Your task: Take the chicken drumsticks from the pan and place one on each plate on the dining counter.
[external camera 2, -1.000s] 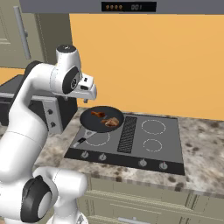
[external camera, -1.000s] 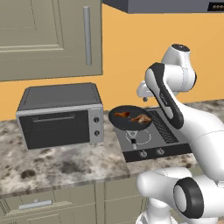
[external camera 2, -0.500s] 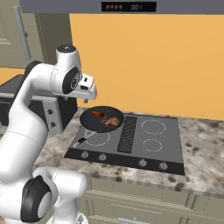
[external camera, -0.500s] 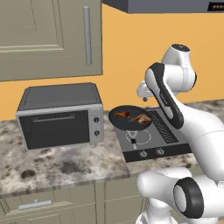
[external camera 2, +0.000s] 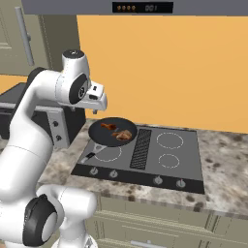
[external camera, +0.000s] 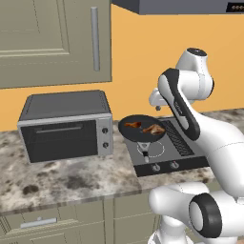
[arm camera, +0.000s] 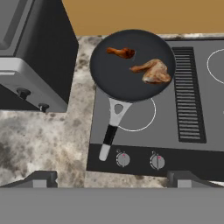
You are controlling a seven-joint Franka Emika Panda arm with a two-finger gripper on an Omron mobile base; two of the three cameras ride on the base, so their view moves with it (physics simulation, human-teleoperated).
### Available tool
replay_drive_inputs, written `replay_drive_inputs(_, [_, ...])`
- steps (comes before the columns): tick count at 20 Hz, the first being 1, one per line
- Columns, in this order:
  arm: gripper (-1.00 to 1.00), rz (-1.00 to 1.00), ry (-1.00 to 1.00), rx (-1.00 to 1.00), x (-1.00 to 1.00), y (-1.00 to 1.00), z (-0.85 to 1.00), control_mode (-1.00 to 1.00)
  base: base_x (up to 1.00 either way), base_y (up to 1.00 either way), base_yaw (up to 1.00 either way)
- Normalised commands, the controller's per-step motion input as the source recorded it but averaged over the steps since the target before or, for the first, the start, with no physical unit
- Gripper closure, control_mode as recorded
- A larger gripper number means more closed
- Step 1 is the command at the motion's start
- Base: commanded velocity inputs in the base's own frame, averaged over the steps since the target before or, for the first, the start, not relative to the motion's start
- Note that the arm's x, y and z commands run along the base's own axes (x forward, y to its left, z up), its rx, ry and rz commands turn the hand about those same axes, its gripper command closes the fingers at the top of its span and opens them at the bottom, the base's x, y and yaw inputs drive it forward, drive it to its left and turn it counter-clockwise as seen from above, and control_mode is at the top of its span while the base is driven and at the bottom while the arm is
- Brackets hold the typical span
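Two chicken drumsticks are lying in the black pan [arm camera: 131, 65]: the smaller drumstick [arm camera: 121, 52] is sitting toward the far left of the pan floor, the larger drumstick [arm camera: 153, 71] toward the right, the two apart and not touching. The pan is resting on the back-left burner ring [arm camera: 135, 114] of the cooktop [external camera 2: 145, 155], its handle [arm camera: 113, 127] pointing toward the row of control knobs [arm camera: 123, 159] along the front edge. A ribbed vent strip [arm camera: 189, 94] is running down the cooktop just beside the pan. A toaster oven [external camera: 66, 125] is standing on the speckled granite worktop [external camera: 71, 176], near the pan's left. The gripper [arm camera: 112, 178] is hovering above the pan with its jaws spread wide and nothing between them; its dark fingertips [arm camera: 40, 178] are showing at the bottom of the hand view. A range hood [external camera 2: 140, 7] is hanging over the cooktop.
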Motion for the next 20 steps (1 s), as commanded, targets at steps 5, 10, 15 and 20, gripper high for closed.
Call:
replay_drive_inputs(5, [-1.0,0.0,0.0,0.0,0.0,0.0,0.0,-1.0,0.0,0.0,0.0])
replay_drive_inputs(10, [-1.0,0.0,0.02,-0.03,-0.01,0.0,-0.04,-1.0,0.0,0.0,0.0])
replay_drive_inputs(15, [-1.0,0.02,0.01,-0.05,0.4,-0.04,-0.4,-1.0,0.0,0.0,0.0])
replay_drive_inputs(20, [-1.0,0.37,-0.02,0.0,0.68,-0.03,-0.48,-1.0,0.0,0.0,0.0])
